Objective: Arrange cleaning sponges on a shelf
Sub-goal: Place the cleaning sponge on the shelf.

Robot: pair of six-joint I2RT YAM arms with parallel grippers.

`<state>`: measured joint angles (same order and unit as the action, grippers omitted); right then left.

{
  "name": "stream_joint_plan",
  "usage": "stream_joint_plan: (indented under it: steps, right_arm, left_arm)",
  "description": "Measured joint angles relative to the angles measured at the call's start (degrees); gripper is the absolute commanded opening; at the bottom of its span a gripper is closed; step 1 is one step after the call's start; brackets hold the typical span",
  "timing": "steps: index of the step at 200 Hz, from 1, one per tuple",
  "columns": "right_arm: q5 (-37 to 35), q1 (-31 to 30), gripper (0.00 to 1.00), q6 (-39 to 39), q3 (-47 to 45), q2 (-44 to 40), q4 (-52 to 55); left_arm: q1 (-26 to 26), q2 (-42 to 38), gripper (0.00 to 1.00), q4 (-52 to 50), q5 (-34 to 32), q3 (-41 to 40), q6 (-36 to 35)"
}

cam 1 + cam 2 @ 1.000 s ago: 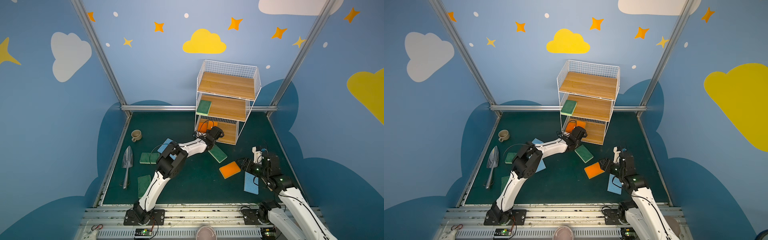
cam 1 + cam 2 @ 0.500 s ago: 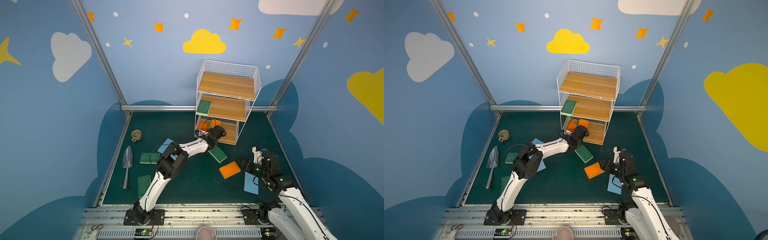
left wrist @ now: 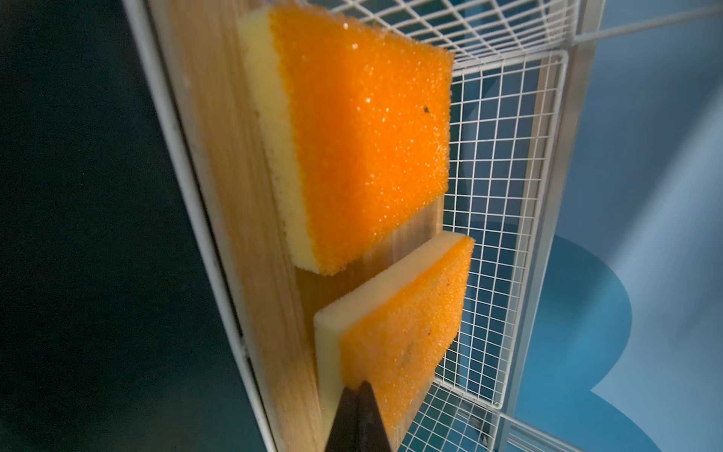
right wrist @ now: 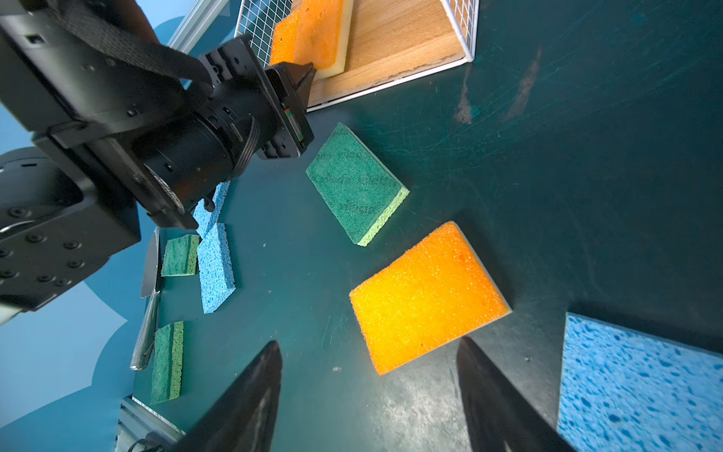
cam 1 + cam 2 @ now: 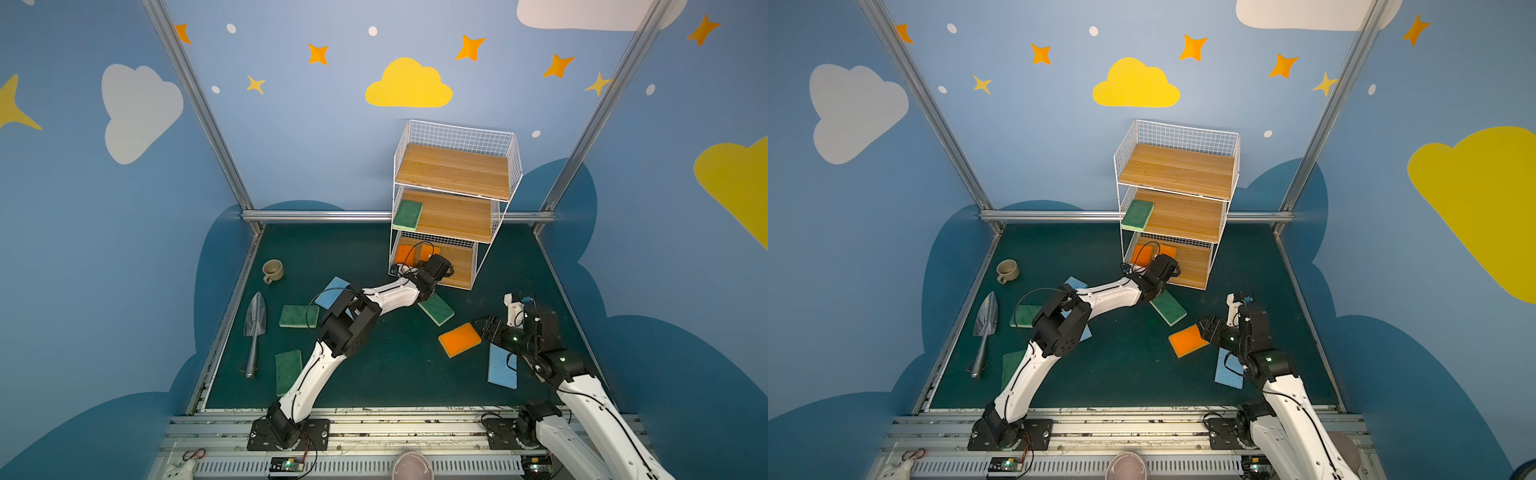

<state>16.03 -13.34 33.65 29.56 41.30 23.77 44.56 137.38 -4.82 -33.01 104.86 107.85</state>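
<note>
Nearest, the right gripper [image 4: 369, 343] hovers unmoved, jaws apart, over the loose orange sponge [image 5: 459, 339] on the mat. Farther off, the left gripper [image 3: 359, 391], tips pressed together, has edged a little right and toward the front of the shelf [image 5: 453, 172] at its bottom board. It touches the nearer shelved sponge [image 3: 399, 332] beside the farther shelved sponge [image 3: 367, 129].

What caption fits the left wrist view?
Shut left gripper at one orange sponge, a second orange sponge beyond it, on the shelf's lowest board.
</note>
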Motion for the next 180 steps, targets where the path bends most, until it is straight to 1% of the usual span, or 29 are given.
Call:
stream_joint_plan:
  steps: [104,115,133,151,161,180]
  right_arm:
    - [0.52,0.0,0.7,0.0,0.0,0.63,-0.07]
    - [0.59,0.0,0.7,0.0,0.0,0.63,-0.13]
    - [0.7,0.0,0.7,0.02,0.0,0.74,-0.35]
    - [0.74,0.0,0.7,0.0,0.0,0.9,-0.42]
    - [0.74,0.0,0.7,0.0,0.0,0.96,-0.42]
    - [0.76,0.0,0.7,0.0,0.0,1.01,-0.42]
  left_arm:
    - [-0.85,-0.55,0.04,1.25,-0.42,-3.26,1.51]
    - [-0.96,-0.66,0.11,1.75,-0.37,-3.61,1.46]
    - [-1.27,-0.66,0.3,2.51,-0.09,-4.22,1.44]
    - [-1.64,-0.68,0.46,3.21,-0.11,-4.57,1.18]
    - [-1.81,-0.9,0.51,3.89,-0.15,-4.57,0.94]
    - [-1.92,-1.14,0.59,4.39,-0.24,-4.5,0.24]
